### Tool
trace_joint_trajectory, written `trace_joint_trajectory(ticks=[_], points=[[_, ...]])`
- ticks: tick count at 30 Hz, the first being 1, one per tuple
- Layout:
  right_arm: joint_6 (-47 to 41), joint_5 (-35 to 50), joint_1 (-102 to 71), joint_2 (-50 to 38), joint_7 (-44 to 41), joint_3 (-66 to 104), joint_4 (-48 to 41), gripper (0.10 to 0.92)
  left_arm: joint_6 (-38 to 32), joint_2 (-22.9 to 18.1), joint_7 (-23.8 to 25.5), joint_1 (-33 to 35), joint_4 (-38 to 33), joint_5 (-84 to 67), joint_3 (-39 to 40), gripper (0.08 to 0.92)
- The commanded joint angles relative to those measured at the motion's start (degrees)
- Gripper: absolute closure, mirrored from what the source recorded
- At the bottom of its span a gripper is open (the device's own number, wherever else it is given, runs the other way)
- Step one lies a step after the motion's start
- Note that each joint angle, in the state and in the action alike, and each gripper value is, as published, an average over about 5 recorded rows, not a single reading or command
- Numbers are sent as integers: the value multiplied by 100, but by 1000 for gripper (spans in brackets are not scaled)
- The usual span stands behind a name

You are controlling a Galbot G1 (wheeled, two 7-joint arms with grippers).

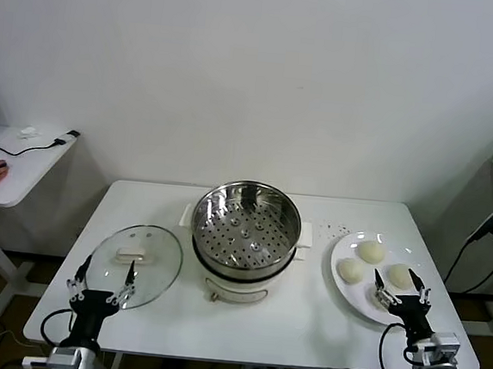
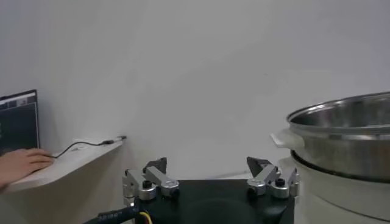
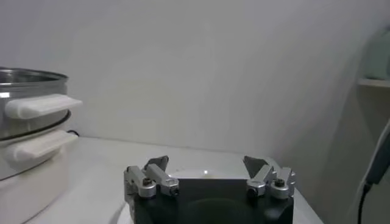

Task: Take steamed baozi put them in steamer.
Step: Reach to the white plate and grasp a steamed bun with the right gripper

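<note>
Baozi [image 1: 371, 252], four that I can see, all lie on the white plate [image 1: 345, 248] at the right; the steamer [image 1: 245, 228] is empty. My right gripper [image 1: 401, 284] hovers over them, fingers open; left gripper [image 1: 102, 277] open near the glass lid [image 1: 135, 264]

Four steamed baozi [image 1: 371, 251] [image 1: 350, 270] [image 1: 399, 276] lie on one white plate [image 1: 342, 249] near the desk's [image 1: 303, 328] right edge. One steamer [image 1: 245, 231] stands mid-desk, one glass lid [image 1: 136, 265] toward the left edge.
</note>
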Motion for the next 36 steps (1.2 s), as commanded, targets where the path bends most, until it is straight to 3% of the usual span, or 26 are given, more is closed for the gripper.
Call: trace_joint_trajectory(ticks=[1, 7, 10, 15, 19, 26, 36], points=[[-474, -151, 271, -1157, -625, -118, -60, 203, 13, 66, -52, 90, -115, 2, -8, 177], [-910, -85, 1119, -3277, -1278, -1217, -699, 203, 14, 82, -87, 198, -207, 33, 86, 177], [-1112, -161, 1972, -4207, -1998, -2238, -1117, 203, 65, 17, -107, 187, -267, 32, 135, 177], [-1232, -661, 4382, -5011, -3162, -4801, -1918, 203, 104, -89, -124, 137, -356, 16, 160, 177], [-1166, -1321, 5822, -4997, -4012, -6310, -2434, 203, 56, -118, -159, 165, -320, 58, 198, 177], [-226, -2801, 8262, -4236, -4905, -8497, -3906, 203, -12, -92, -178, 254, -265, 8, 123, 177], [381, -2944, 9596, -2509, -5202, -9980, -5829, 203, 48, -32, -176, 158, -188, -30, 33, 177]])
